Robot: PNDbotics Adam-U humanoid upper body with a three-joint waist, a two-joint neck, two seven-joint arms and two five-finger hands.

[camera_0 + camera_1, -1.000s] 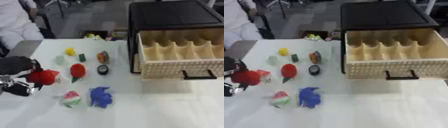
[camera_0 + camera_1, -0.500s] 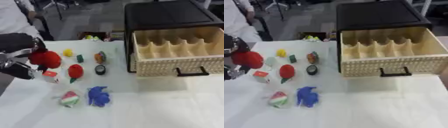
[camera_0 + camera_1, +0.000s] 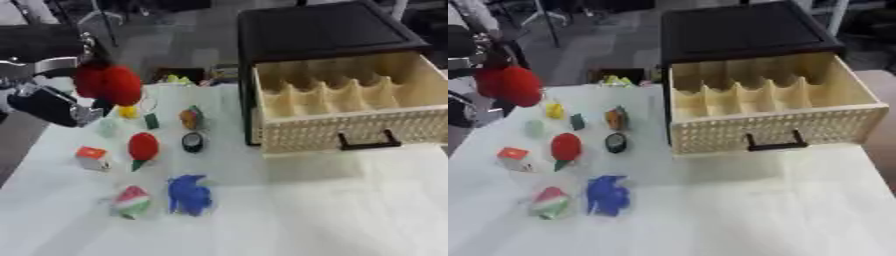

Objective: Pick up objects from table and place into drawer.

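My left hand [image 3: 52, 102] is raised over the table's left side, shut on a round red object [image 3: 108, 83]. On the white table [image 3: 289, 210] lie a red strawberry-like piece [image 3: 143, 146], an orange and white cube [image 3: 91, 156], a blue piece [image 3: 188, 194], a watermelon-coloured slice [image 3: 132, 201], a black round piece [image 3: 192, 142], an orange piece [image 3: 189, 119], a small green piece [image 3: 151, 120] and a yellow piece [image 3: 129, 111]. The wicker drawer [image 3: 346, 110] stands pulled open at the right, its compartments empty. My right hand does not show.
A black cabinet [image 3: 319, 35] holds the drawer. A pale green object [image 3: 108, 127] lies by the table's left edge. A bin with yellow-green contents [image 3: 179, 77] stands beyond the table's far edge. Bare white cloth spreads in front of the drawer.
My left hand has lifted the red object from the table's left edge and carried it up and to the right. The orange and white cube now lies uncovered. The camera has shifted.
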